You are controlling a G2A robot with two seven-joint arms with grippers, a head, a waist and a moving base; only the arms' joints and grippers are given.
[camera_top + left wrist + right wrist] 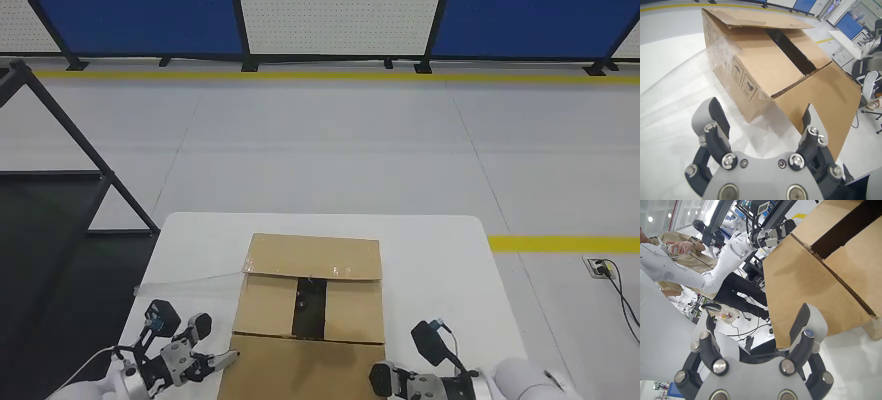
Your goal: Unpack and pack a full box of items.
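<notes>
Left gripper (762, 106) and right gripper (757, 317), both jaws apart, flank the folded-out near flap (300, 368) of the box (312, 262); unpacking appears barely begun, and the inner flaps (265, 305) next require lifting aside.

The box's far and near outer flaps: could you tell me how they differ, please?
The far flap sits slightly raised over the box top; the near flap is folded outward, sloping down away from the box. The far flap covers one end of the dark gap between the inner flaps; the near flap covers none. Both are plain brown cardboard.
</notes>
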